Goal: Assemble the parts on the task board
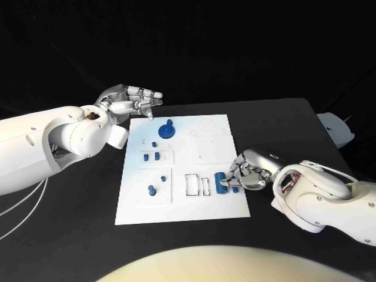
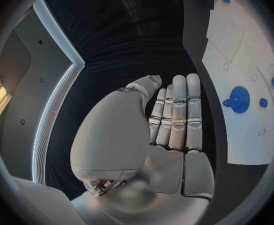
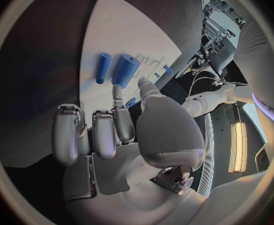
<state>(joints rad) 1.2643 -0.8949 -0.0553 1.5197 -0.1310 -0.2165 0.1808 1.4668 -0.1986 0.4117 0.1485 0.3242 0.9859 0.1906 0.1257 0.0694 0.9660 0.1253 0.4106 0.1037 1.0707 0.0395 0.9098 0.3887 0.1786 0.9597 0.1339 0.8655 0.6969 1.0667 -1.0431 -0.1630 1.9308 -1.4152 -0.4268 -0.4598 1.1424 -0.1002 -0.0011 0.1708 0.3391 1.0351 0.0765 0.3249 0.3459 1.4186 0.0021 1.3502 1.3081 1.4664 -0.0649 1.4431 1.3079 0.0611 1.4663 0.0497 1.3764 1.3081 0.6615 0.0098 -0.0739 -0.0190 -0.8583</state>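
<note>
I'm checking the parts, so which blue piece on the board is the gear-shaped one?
The blue gear at the far end of the task board, nearest the left hand; the others are small blocks or cylinders.

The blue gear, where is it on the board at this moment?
In the head view the blue gear lies on the far part of the task board, toward its left side, just near of the left hand, which holds nothing.

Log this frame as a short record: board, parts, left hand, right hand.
board: white task board in the middle of the black table
parts: blue gear at the far end; blue cylinder near the right edge
left hand: raised past the board's far left corner, holding nothing
right hand: at the board's right edge, fingertips at the cylinder; grip unclear
</note>
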